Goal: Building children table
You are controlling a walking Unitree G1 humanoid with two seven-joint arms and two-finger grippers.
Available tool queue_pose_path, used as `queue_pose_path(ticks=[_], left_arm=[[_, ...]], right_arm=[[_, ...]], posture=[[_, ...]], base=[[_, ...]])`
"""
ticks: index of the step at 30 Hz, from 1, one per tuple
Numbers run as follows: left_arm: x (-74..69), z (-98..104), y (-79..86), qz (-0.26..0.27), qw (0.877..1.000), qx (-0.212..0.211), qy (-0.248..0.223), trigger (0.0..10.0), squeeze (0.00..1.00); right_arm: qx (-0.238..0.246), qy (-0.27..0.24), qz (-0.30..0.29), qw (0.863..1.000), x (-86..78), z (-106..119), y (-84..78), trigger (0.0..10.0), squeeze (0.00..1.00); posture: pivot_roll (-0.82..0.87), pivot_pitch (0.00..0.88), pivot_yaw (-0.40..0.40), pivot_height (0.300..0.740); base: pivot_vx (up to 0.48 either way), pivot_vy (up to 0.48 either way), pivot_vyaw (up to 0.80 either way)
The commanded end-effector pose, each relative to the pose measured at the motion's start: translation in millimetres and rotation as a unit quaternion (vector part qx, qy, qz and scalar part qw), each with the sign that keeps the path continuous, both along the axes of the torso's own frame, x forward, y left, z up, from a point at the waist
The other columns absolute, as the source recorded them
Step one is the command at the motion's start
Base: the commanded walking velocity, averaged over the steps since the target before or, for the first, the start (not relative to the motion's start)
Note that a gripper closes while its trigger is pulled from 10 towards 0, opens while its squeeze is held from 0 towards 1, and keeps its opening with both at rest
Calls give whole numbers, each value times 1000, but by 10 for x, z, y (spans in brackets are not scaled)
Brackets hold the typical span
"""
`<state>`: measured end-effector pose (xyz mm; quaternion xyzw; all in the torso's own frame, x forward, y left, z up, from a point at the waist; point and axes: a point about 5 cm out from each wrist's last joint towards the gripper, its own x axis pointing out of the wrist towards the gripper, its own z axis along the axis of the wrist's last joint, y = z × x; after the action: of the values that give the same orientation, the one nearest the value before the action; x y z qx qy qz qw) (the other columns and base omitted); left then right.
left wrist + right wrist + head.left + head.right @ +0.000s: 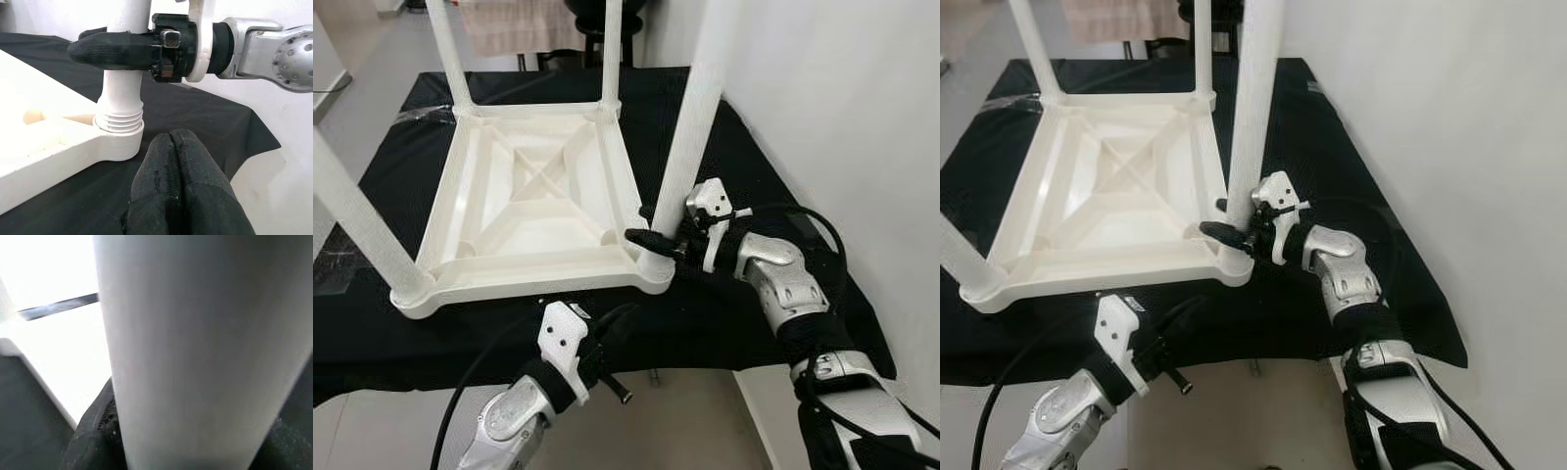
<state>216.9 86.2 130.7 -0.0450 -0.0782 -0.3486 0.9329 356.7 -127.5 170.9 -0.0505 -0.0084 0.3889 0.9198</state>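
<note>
A white plastic children's table top (529,201) lies upside down on a black cloth, with several white legs standing up from its corners. At the near right corner a leg (690,147) sits in its threaded socket (120,128). My right gripper (651,233) is shut on this leg just above the socket; one black finger (110,50) wraps its front. My left gripper (619,328) hangs at the cloth's front edge, below that corner, fingers (176,186) pressed together and holding nothing.
The black cloth (773,176) covers a low table beside a white wall (862,98) on the right. Bare floor (685,411) lies in front. A dark chair and draped fabric (509,24) stand behind the table.
</note>
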Motion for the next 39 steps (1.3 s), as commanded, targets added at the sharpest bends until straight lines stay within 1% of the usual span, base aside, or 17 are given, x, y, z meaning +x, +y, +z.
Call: queue_pose_path(ticks=[1, 3, 7, 13, 14, 15, 16, 18, 19, 22, 23, 26, 27, 34, 35, 37, 39], left_arm=[[-24, -26, 11, -2, 1000, 2, 10, 10000, 0], [-38, -30, 12, -2, 1000, 4, 10, 10000, 0], [-39, -32, 15, -2, 1000, 4, 10, 10000, 0], [-23, -20, 26, -1, 1000, 3, 10, 10000, 0], [-22, -22, 23, 0, 1000, 3, 10, 10000, 0], [-21, -23, 20, 0, 1000, 3, 10, 10000, 0], [-20, -21, 22, 0, 1000, 3, 10, 10000, 0], [-20, -21, 22, 0, 1000, 3, 10, 10000, 0], [-20, -18, 22, 0, 1000, 2, 10, 10000, 0], [-29, -19, 14, -1, 1000, 1, 10, 10000, 0], [-36, -23, 10, -1, 1000, 1, 10, 10000, 0], [-41, -25, 8, -1, 1000, 0, 10, 10000, 0], [-44, -29, 3, -1, 1000, 0, 10, 10000, 0], [-43, -36, -11, 1, 1000, -1, 10, 10000, 0], [-30, -33, -11, 1, 1000, 0, 9, 10000, 0], [-6, -28, -11, 2, 1000, 0, 9, 10000, 0], [0, -26, -11, 2, 1000, 0, 9, 10000, 0]], right_arm=[[-15, 62, -122, 990, -60, -319, -49, 0, 0], [-6, 83, -246, 966, -262, -516, 94, 0, 0], [-8, 80, -258, 963, -294, -532, 128, 0, 0], [-12, 59, -252, 966, -72, -346, 106, 0, 0], [-5, 57, -240, 969, -49, -311, 126, 8314, 0], [-1, 57, -236, 970, -49, -290, 139, 8314, 0], [0, 49, -218, 975, -30, -243, 146, 10000, 808], [0, 49, -218, 975, -30, -243, 146, 10000, 808], [15, 37, -204, 978, -21, -138, 160, 10000, 1000], [51, -19, -122, 991, -8, 209, 199, 10000, 1000], [50, -37, -76, 995, -12, 308, 196, 10000, 529], [48, -48, -47, 997, -17, 364, 190, 10000, 529], [46, -53, -14, 997, -11, 410, 174, 10000, 0], [-6, -57, 22, 998, 119, 390, 44, 10000, 0], [-15, -45, 31, 998, 162, 353, 17, 7765, 0], [-23, -24, 40, 999, 222, 321, -37, 0, 0], [-22, -19, 43, 999, 234, 320, -52, 0, 0]], posture=[[62, 127, -44, 740], [85, 125, -39, 740], [85, 125, -39, 740], [75, 114, -43, 740], [78, 112, -44, 740], [78, 112, -44, 740], [79, 111, -43, 740], [79, 111, -43, 740], [79, 110, -44, 740], [75, 109, -46, 740], [75, 107, -50, 740], [75, 107, -50, 740], [77, 103, -56, 740], [86, 98, -60, 740], [88, 97, -61, 740], [89, 95, -63, 740], [89, 95, -63, 740]], base=[[0, 0, 0], [0, 0, 0], [0, 0, 0], [0, 0, 0], [0, 0, 0], [0, 0, 0], [0, 0, 0], [0, 0, 0], [0, 0, 0], [0, 0, 0], [0, 0, 0], [0, 0, 0], [0, 0, 0], [0, 0, 0], [0, 0, 0], [0, 0, 0], [0, 0, 0]])
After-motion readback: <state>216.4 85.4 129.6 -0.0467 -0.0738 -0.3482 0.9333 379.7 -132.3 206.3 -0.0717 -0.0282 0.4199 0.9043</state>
